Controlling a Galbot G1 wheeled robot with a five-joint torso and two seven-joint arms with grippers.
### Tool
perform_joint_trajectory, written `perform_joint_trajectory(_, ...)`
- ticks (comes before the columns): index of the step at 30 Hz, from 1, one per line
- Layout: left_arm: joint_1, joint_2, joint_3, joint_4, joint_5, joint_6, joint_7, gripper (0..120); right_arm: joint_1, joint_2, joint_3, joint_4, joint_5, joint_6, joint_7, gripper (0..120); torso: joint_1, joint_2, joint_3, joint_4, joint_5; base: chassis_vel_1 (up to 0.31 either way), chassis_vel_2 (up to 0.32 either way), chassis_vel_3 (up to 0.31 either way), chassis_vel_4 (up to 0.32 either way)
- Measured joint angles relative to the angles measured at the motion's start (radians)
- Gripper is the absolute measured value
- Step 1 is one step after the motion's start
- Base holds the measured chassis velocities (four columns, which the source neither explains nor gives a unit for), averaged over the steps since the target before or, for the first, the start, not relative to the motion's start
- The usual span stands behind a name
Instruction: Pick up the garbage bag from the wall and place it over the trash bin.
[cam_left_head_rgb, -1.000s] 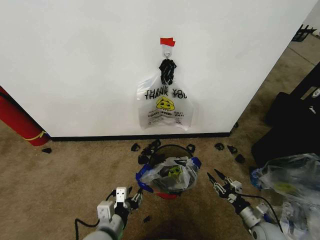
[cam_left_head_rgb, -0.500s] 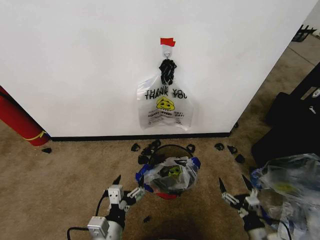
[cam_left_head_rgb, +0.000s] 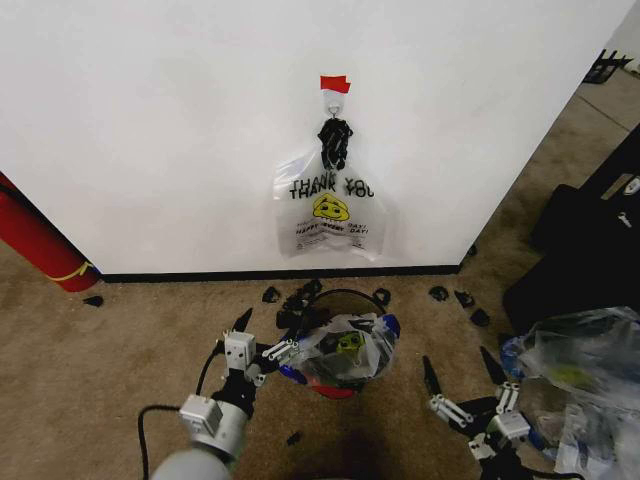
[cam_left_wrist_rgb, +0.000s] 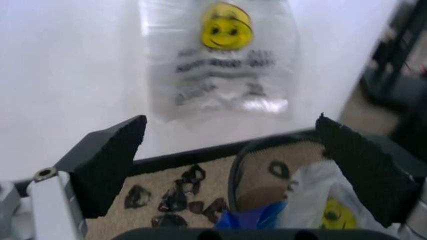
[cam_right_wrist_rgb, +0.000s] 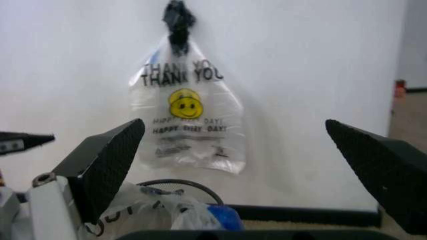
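A: Entry, left side first. The left gripper (cam_left_head_rgb: 258, 336) sits high above the carpet, just beside the small round black trash bin with a red base (cam_left_head_rgb: 337, 388). Its jaws stand spread wide, holding nothing.

B: Why there?

A: Judgement: it brackets the bin's near edge, ready to steady a liner. A thin translucent plastic garbage bag with blue handle strips (cam_left_head_rgb: 345, 350) lies draped over the bin's mouth, one blue strip near the left fingers.

B: And above?

A: A second thin translucent bag printed "THANK YOU" with a yellow smiley (cam_left_head_rgb: 328, 213) hangs flat against the plain white wall with a black baseboard (cam_left_head_rgb: 150, 150), handles bunched on a small metal hook (cam_left_head_rgb: 334, 105) under a red tape strip (cam_left_head_rgb: 335, 83), so it stays reachable and open-side up.

B: Right side?

A: The right gripper (cam_left_head_rgb: 464, 382) hovers high, apart from the bin on its other flank, jaws likewise wide and empty. Beside it lies a bulky clear plastic bundle (cam_left_head_rgb: 580, 375), untouched.
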Motion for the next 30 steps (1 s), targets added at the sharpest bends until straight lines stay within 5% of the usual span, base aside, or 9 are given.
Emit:
perform_joint_trajectory(10,-0.217,0.089,0.109,0.087,-0.152,0.045,0.041,100,-0.113,0.068,-0.009,0.044,-0.003,0.076,0.054,100,0.000,0.000,0.000,0.0001,0.0002,0.000,0.000,0.000,0.000)
perform_joint_trajectory(12,-0.380,0.110,0.200,0.136,-0.232,0.089,0.067,100,-0.178,0.091,-0.011,0.079,0.004,0.088,0.048,100,0.000,0.000,0.000,0.0001,0.0004,0.000,0.000,0.000,0.000)
perform_joint_trajectory(16,-0.526,0.127,0.295,0.192,-0.238,0.135,0.104,100,-0.209,0.097,-0.002,0.091,0.003,0.099,0.039,100,0.000,0.000,0.000,0.0000,0.0002,0.000,0.000,0.000,0.000)
perform_joint_trajectory(30,-0.777,0.099,0.498,0.333,-0.360,0.214,0.227,100,-0.229,0.111,0.010,0.074,0.001,0.131,0.024,100,0.000,0.000,0.000,0.0001,0.0002,0.000,0.000,0.000,0.000)
